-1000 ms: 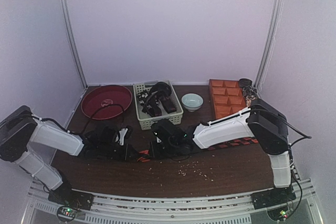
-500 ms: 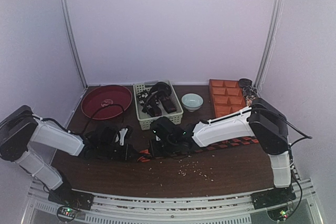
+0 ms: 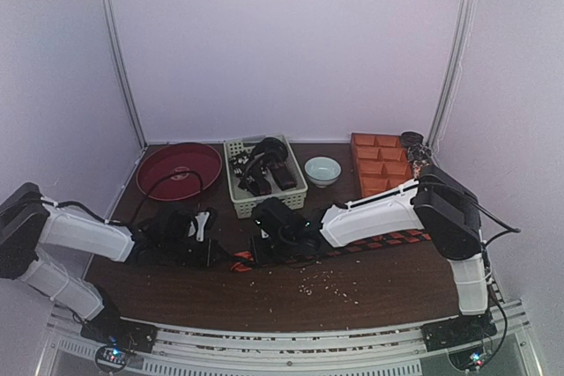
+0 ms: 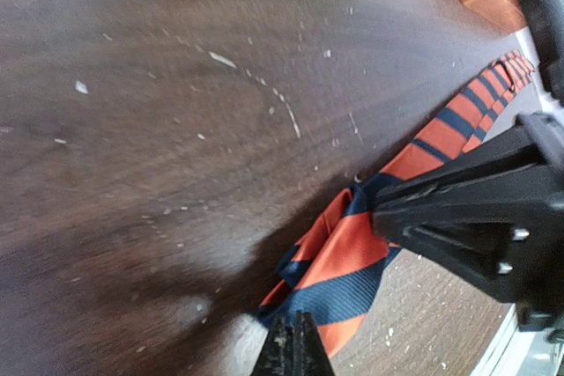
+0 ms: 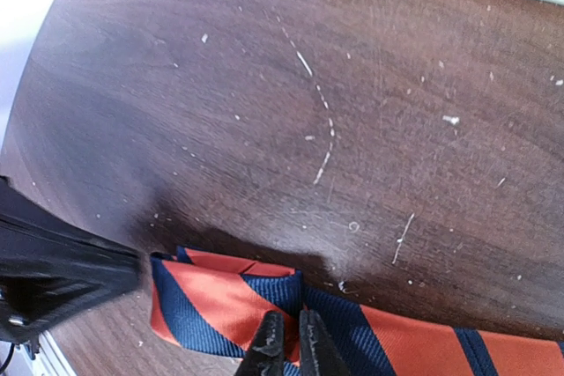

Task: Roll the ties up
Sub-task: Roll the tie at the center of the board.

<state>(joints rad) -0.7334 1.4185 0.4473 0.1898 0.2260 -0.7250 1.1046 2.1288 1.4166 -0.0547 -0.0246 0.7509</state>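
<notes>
One of the ties, striped orange-red and dark blue, lies along the table from the right edge toward the middle. Its left end is folded over. My right gripper stands over the fold with its fingers nearly together, pinching the folded layer. My left gripper is shut. Its tips touch the edge of the tie's folded end, and whether any cloth is caught between them I cannot tell. The two grippers face each other a few centimetres apart.
Behind the grippers stands a pale green basket holding dark things. A red plate is at the back left, a small bowl and an orange compartment tray at the back right. Crumbs dot the table in front.
My right gripper has slid a little to the left along the tie and drawn its fingers together on the fold. The left arm has shifted slightly.
</notes>
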